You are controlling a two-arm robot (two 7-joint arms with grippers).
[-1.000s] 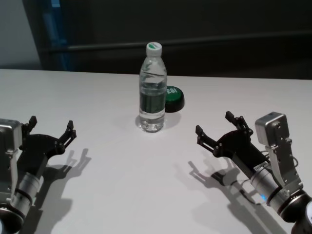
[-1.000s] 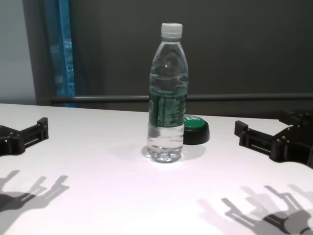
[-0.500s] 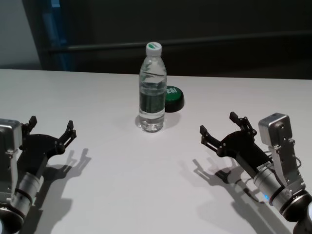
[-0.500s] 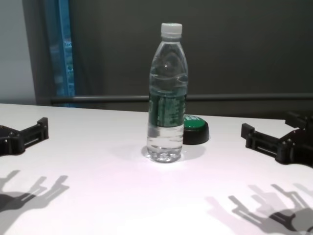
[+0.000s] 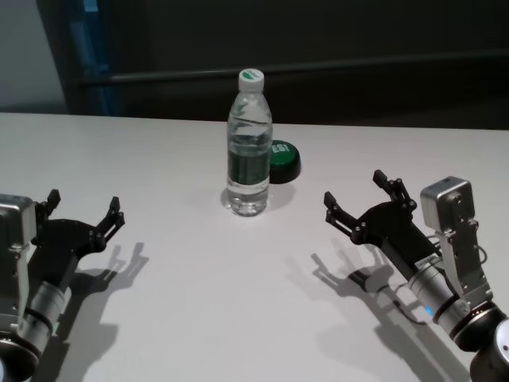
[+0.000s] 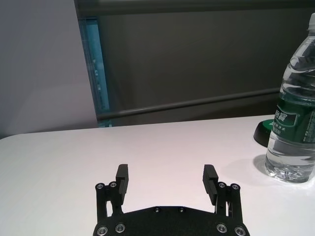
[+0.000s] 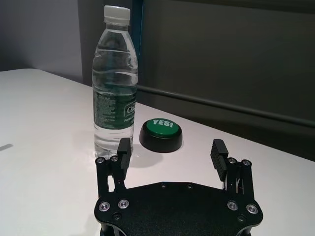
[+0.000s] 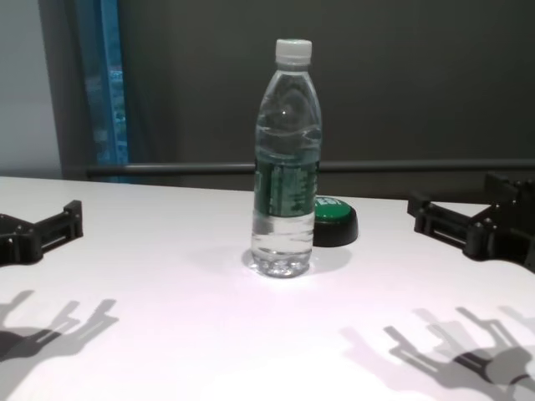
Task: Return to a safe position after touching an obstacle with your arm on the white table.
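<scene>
bottle (image 5: 250,143): upright on the white table (image 5: 159,159), mid-table toward the far side, between my two arms and apart from both
bottle look: tall clear ribbed plastic, white screw cap, dark green label band, water inside, glossy highlights
hidden/cut off: bottle overlaps the near-left edge of the button (image 5: 281,160) in head view; bottle cap cropped in left wrist view; label print too small to read; my right gripper cut by the frame edge in chest view
button: low round black base, green top reading "YES!", just behind-right of bottle; touching or not, can't tell
my right gripper (image 5: 365,199): black fingers spread wide, holding nothing, above table right of bottle, pointing toward it
my left gripper (image 5: 83,209): fingers spread, nothing held, near left edge
table surface: flat glossy white, hard finger shadows
</scene>
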